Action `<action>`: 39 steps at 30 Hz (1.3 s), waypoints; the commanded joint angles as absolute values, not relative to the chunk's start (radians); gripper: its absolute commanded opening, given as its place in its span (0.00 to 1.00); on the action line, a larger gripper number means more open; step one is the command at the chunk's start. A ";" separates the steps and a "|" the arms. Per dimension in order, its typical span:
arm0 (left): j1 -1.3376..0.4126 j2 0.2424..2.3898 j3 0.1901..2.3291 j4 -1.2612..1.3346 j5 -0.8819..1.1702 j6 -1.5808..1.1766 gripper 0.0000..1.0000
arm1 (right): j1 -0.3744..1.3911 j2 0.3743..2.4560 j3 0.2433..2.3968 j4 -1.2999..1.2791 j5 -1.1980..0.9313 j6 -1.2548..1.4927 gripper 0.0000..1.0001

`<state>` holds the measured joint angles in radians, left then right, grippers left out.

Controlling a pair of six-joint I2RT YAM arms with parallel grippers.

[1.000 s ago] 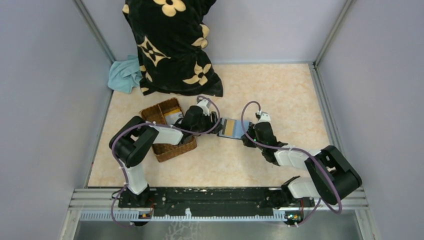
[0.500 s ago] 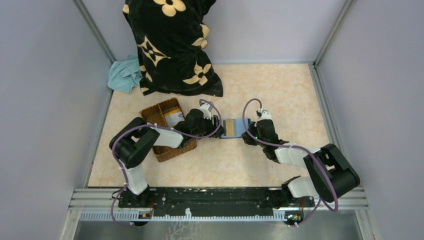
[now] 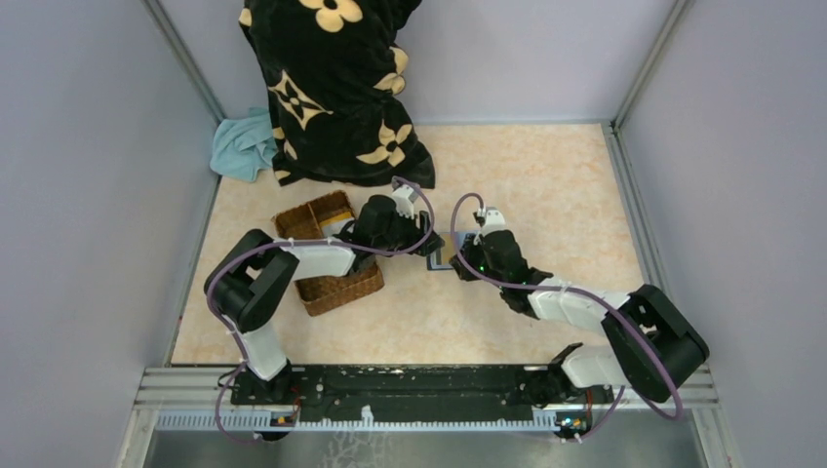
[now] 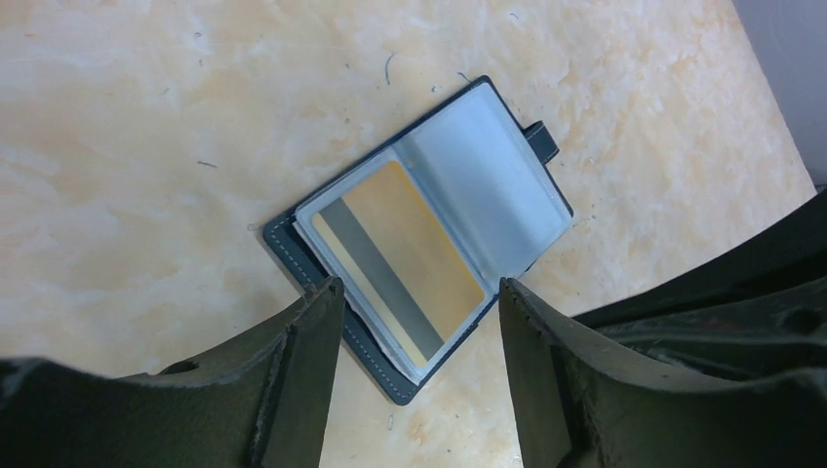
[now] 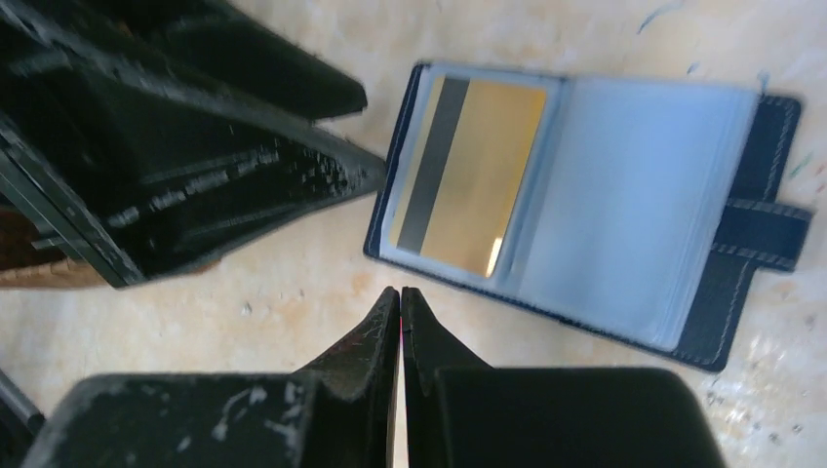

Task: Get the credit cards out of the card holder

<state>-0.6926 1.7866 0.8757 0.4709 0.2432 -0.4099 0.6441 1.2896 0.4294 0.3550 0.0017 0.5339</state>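
Note:
The card holder [image 4: 492, 185] lies open on the table, dark navy outside with pale blue sleeves and a clasp tab [image 4: 541, 141]. A gold credit card [image 4: 405, 258] with a grey stripe sits in one sleeve. My left gripper [image 4: 419, 292] is open, and the holder's near corner lies between its fingers. In the right wrist view the holder [image 5: 624, 195] and the card [image 5: 468, 175] lie just beyond my right gripper [image 5: 400, 292], which is shut and empty above the bare table. In the top view the grippers [image 3: 429, 244] [image 3: 458, 258] meet over the holder [image 3: 444, 255], mostly hiding it.
A brown wicker basket [image 3: 327, 283] stands left of the holder under my left arm. A black flowered blanket [image 3: 336, 88] and a teal cloth [image 3: 244, 146] lie at the back left. My left gripper's body [image 5: 195, 146] is close to the right gripper.
My right gripper has moved left over the card holder, which now shows far less in the top view. My left gripper has shifted slightly toward the back.

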 commanded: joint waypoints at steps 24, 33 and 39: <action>-0.680 1.820 0.763 0.723 0.408 -0.469 0.68 | 0.538 1.525 0.517 0.472 0.017 0.523 0.00; -0.680 1.862 0.773 0.732 0.424 -0.487 0.68 | 0.536 1.553 0.507 0.491 0.012 0.531 0.00; -0.680 1.879 0.788 0.695 0.398 -0.492 0.21 | 0.525 1.564 0.486 0.534 -0.026 0.546 0.00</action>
<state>-0.6819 1.8565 0.7624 0.6964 0.4015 -0.4877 0.5385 1.5482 0.5030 0.4576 0.0093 0.5278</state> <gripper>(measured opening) 0.530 0.005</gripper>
